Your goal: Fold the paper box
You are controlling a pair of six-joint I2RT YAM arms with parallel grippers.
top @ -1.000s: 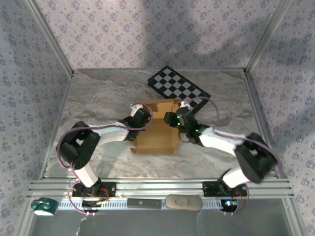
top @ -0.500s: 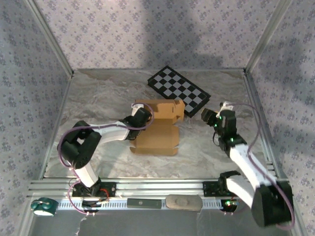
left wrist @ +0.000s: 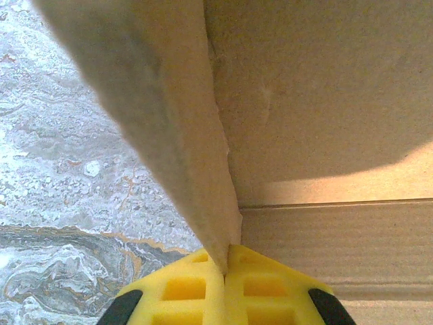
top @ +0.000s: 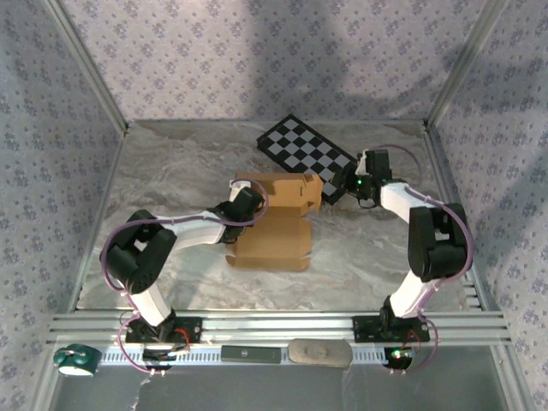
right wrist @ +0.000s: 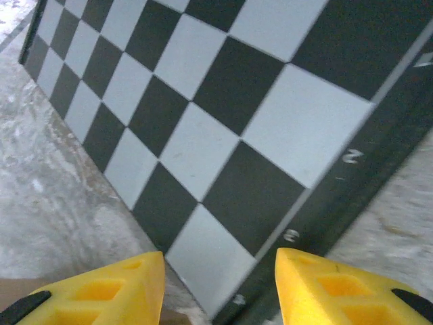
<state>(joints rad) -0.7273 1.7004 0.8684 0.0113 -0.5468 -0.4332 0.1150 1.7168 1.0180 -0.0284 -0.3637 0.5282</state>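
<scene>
A grey marbled worktop (top: 163, 180) sits between flowered walls. At its middle lies the paper box (top: 272, 244), its near panel flat and its far part folded upright. The left hand (top: 242, 201) is clamped tight on a flap at the box's left edge. Farther right, the right hand (top: 358, 184) hangs half open and empty over the checkered board (top: 304, 147).

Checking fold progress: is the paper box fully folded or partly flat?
Partly folded: the paper box has its far part raised, near panel flat; the left end effector pinches a raised flap.
</scene>
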